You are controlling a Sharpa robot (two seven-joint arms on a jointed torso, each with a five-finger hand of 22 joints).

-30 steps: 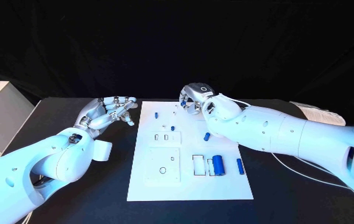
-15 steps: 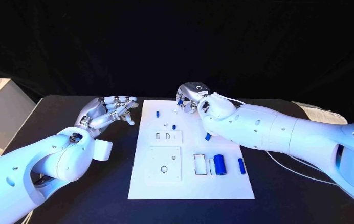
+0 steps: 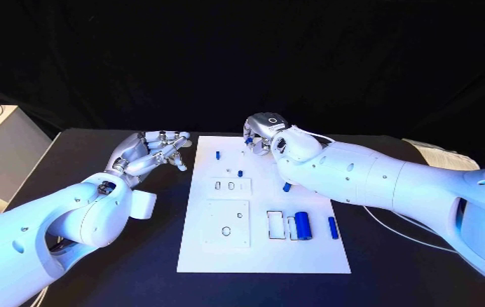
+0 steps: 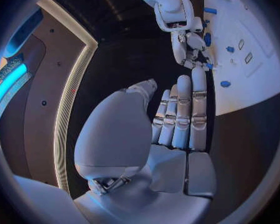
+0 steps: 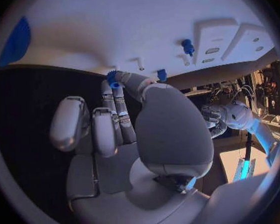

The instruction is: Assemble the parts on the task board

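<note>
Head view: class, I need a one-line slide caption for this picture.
The right hand pinches a small blue part over the far edge of the task board; the left hand hovers beside it.

The right hand (image 3: pixel 265 133) covers the task board (image 3: pixel 263 251) at its far edge, hiding most of a small blue part (image 5: pixel 112 78) at its fingers.

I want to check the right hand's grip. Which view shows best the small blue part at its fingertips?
The right wrist view: the small blue part sits plainly at the right hand fingertips. In the head view it is a blue speck beside the hand; in the left wrist view it is too small to tell.
</note>
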